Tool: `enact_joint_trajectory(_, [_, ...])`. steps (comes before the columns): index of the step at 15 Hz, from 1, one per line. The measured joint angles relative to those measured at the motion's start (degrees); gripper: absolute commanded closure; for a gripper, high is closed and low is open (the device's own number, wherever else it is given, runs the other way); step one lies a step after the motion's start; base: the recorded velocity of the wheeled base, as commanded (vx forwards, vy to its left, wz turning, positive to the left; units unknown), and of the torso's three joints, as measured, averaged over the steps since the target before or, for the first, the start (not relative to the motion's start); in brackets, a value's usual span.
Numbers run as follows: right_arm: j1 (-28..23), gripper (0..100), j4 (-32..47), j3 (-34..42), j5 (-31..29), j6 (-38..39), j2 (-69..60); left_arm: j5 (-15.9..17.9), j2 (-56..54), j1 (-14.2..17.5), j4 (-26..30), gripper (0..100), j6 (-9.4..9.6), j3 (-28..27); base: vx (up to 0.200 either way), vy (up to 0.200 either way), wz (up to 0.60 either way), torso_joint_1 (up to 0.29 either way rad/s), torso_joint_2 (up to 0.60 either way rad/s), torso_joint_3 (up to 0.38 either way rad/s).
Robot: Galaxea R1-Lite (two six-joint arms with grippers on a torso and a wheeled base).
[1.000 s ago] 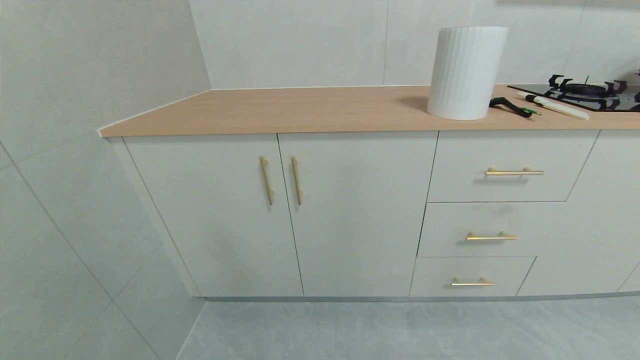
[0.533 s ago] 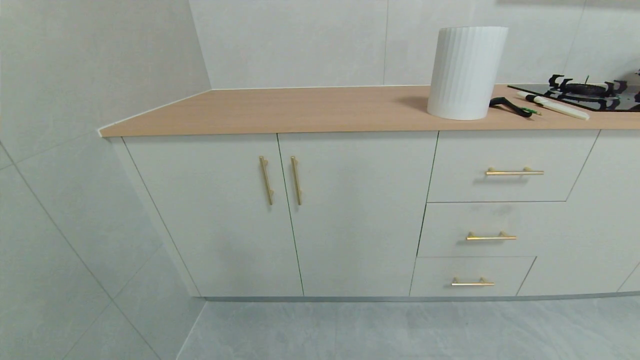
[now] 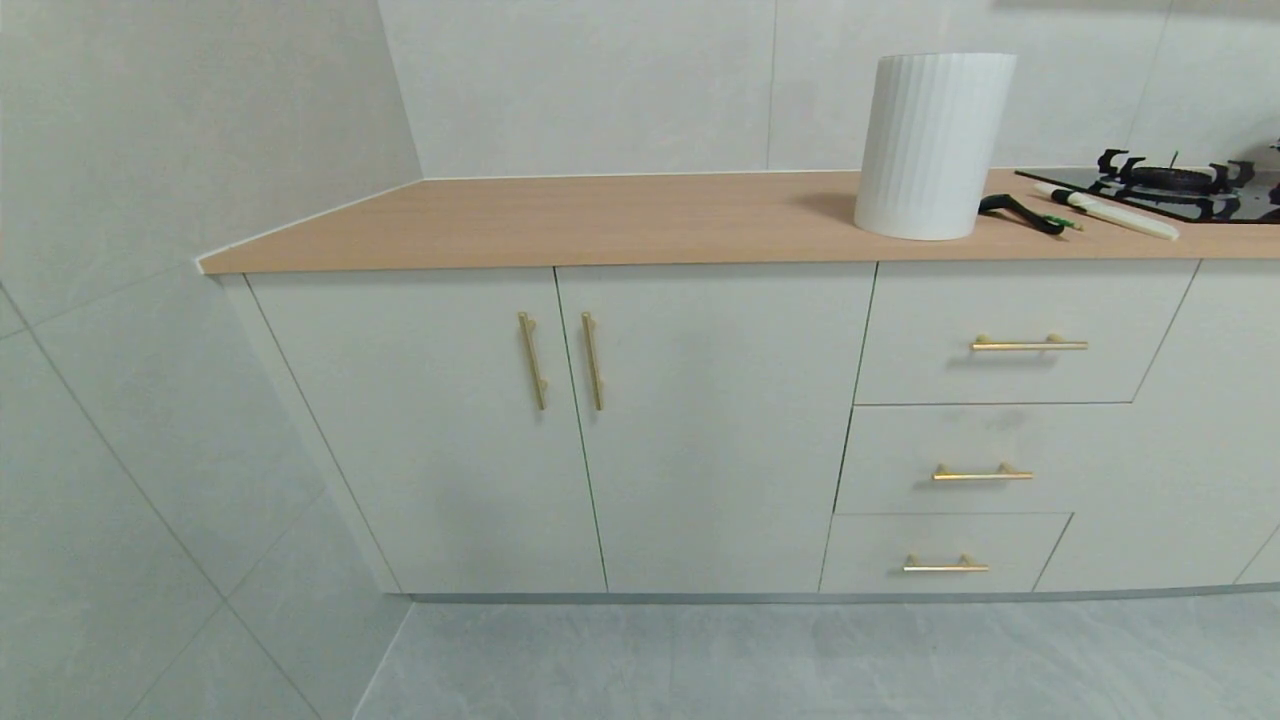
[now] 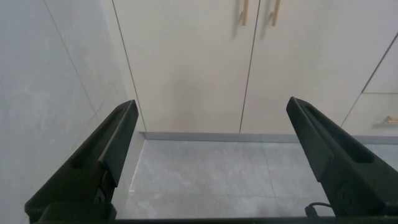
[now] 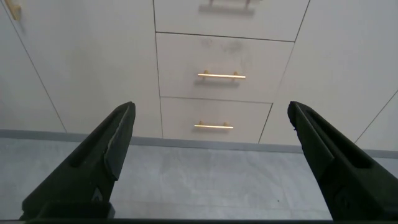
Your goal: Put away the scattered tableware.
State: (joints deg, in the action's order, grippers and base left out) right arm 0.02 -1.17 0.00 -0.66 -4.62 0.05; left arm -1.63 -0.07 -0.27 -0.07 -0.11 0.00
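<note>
- Tiled wall [image 3: 150,300]: to the outer side of the left gripper [image 4: 211,102], meeting the cabinet at the corner.
- Left gripper: its two black fingers [image 4: 109,155] are spread wide apart with nothing between them. It sits well above the floor and points at the foot of the cabinet.
- Cabinet doors [image 3: 420,430]: straight ahead of the left gripper. Both are closed, and their two upright brass handles [image 3: 533,360] are above its fingers, on either side of the door seam.
- Floor [image 4: 205,174]: grey tile below and just ahead of both grippers.
- Countertop [image 3: 600,215]: a wooden surface well above both grippers, running along the top of the cabinet.
- Drawers [image 3: 1000,440]: three in a stack, all closed, each with a level brass bar. The lower two face the right gripper [image 5: 211,106].
- Right gripper: its fingers [image 5: 106,155] are also wide apart and hold nothing. It is well above the floor.
- White ribbed container [image 3: 932,145]: upright on the countertop, above the drawers the right gripper faces.
- Black-handled utensil [image 3: 1020,212]: lying flat on the countertop just beside the container, on the side away from the left gripper.
- Long white utensil [image 3: 1110,212]: lying flat near the black-handled one and farther to the right, by the edge of the hob [image 3: 1170,185].
</note>
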Motion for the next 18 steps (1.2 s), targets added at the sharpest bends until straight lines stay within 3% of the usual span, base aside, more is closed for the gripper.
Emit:
enact_joint_trajectory(6, [0.0, 0, 0.0, 0.0, -0.1, 0.1, -0.1, 0.0, 0.0, 0.0, 0.0, 0, 0.24, 0.0, 0.000, 0.000, 0.00, 0.000, 0.00, 0.000])
enact_joint_trajectory(18, [0.0, 0, 0.0, 0.0, -0.1, 0.2, -0.1, 0.0, 0.0, 0.0, 0.0, 0, 0.27, 0.0, 0.000, -0.200, 0.00, 0.004, 0.00, 0.003])
